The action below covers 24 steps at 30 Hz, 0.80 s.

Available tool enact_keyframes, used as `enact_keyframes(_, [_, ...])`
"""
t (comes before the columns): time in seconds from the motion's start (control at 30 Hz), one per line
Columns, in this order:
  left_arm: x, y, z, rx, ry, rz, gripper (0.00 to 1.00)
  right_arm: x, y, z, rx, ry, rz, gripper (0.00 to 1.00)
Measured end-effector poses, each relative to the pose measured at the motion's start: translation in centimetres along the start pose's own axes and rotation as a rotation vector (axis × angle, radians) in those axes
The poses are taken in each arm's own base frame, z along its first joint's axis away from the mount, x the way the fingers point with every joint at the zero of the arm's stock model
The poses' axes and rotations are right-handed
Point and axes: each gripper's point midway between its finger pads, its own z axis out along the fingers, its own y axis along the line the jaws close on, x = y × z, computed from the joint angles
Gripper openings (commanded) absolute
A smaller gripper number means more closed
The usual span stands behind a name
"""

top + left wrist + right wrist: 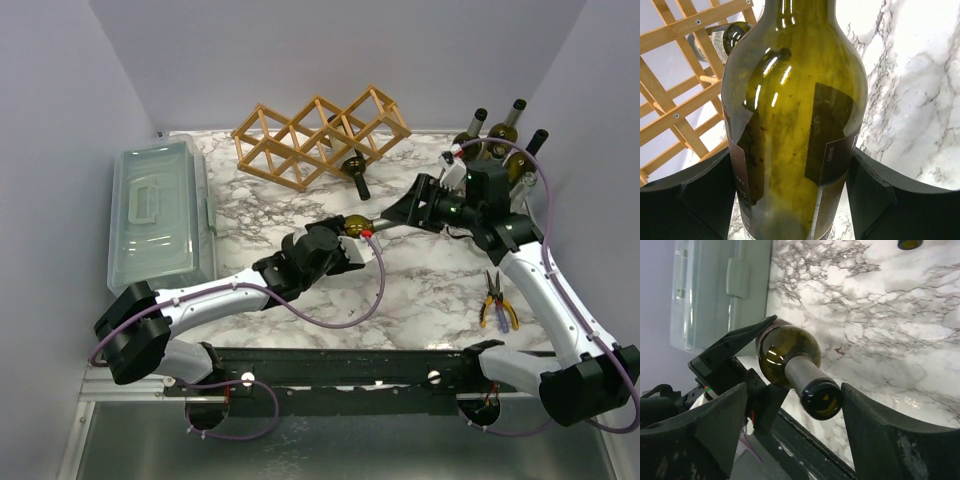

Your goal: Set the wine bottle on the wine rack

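Observation:
The olive-green wine bottle [358, 224] is held tilted above the marble table, neck pointing right. My left gripper [345, 245] is shut on its labelled body [795, 115]; both fingers press its sides. My right gripper [398, 212] is open around the bottle's neck; in the right wrist view the bottle mouth [822, 397] rests against the right finger, with a gap to the left finger [720, 415]. The wooden lattice wine rack [320, 135] stands at the back centre and holds another bottle [355, 170]. The rack [680, 100] fills the left of the left wrist view.
A grey-green lidded box [160, 215] sits at the left. Several upright bottles [500, 135] stand at the back right behind my right arm. Yellow-handled pliers [497, 300] lie at the right. Walls close in on three sides.

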Motion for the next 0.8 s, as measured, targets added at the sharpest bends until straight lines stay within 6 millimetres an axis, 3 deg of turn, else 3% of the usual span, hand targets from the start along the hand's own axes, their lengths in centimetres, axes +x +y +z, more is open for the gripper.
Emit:
enact_keyframes(0.1, [0.5,-0.9,-0.1,0.006,0.009,0.069,0.0,0.2,-0.7,-0.9,0.058,0.005,-0.049,0.94])
enact_keyframes(0.23, [0.4,-1.0,-0.2,-0.002,0.004,0.122,0.0,0.4,-1.8,-2.4,0.148,-0.006,-0.112,0.97])
enact_keyframes(0.47, [0.2,-0.4,-0.2,-0.036,-0.01,0.194,0.0,-0.9,-3.4,-5.5,0.317,-0.092,-0.192,0.99])
enact_keyframes(0.67, [1.8,-1.7,-0.2,-0.003,0.004,0.297,0.0,-2.6,-3.8,-7.3,0.411,-0.154,-0.249,0.99])
enact_keyframes(0.8, [2.7,-3.0,-0.3,0.045,-0.001,0.367,0.0,-2.4,-3.7,-7.5,0.411,-0.122,-0.287,0.99])
